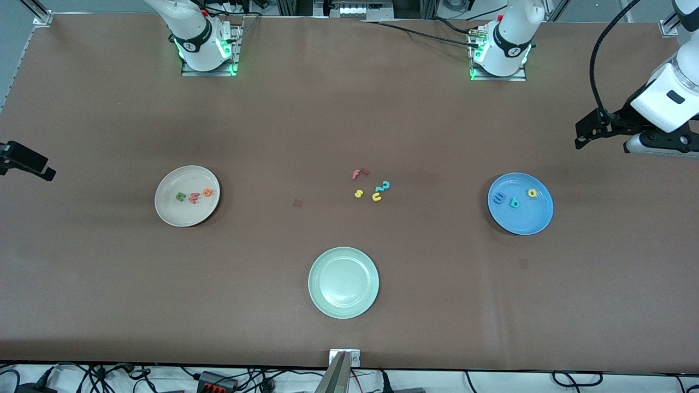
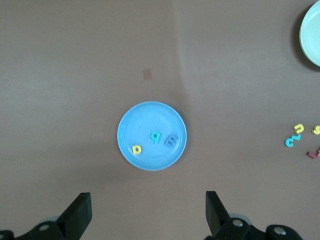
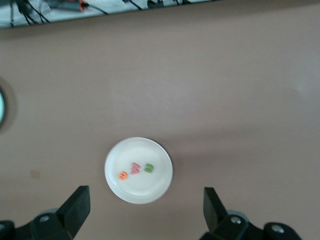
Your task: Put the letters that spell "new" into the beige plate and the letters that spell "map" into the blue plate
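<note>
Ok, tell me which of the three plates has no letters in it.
The pale green plate, nearest the front camera. The beige plate and the blue plate each hold three letters.

Surface: brown table [image 1: 327,109]
Plates on it: beige plate [image 1: 169,213], blue plate [image 1: 524,221], pale green plate [image 1: 343,282]
Loose pieces: red f [image 1: 359,173], yellow s [image 1: 358,193], yellow u [image 1: 377,196], teal 2-shaped piece [image 1: 384,186]

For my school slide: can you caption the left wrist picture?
Open left gripper above the blue plate holding blue m, teal p, yellow a.
</note>
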{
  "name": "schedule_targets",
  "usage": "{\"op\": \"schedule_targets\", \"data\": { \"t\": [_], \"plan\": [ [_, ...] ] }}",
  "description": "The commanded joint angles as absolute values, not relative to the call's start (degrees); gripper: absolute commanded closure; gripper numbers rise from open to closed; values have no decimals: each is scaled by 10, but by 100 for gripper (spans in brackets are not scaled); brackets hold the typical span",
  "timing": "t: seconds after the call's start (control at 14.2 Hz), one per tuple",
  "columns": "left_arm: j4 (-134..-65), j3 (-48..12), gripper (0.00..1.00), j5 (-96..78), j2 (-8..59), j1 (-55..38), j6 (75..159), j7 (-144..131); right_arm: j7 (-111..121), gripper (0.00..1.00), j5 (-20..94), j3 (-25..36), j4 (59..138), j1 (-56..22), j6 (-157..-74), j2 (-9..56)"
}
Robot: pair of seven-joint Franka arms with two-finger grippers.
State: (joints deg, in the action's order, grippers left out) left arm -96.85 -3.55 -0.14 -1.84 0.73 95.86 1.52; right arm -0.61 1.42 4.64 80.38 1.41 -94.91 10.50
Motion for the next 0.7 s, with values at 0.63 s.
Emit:
{"op": "schedule_targets", "data": {
  "t": [0.63],
  "plan": [
    [-955, -34, 0, -4, -23, 3, 937, 31, 15, 0, -22, 32, 958, 19, -986, 0]
  ]
}}
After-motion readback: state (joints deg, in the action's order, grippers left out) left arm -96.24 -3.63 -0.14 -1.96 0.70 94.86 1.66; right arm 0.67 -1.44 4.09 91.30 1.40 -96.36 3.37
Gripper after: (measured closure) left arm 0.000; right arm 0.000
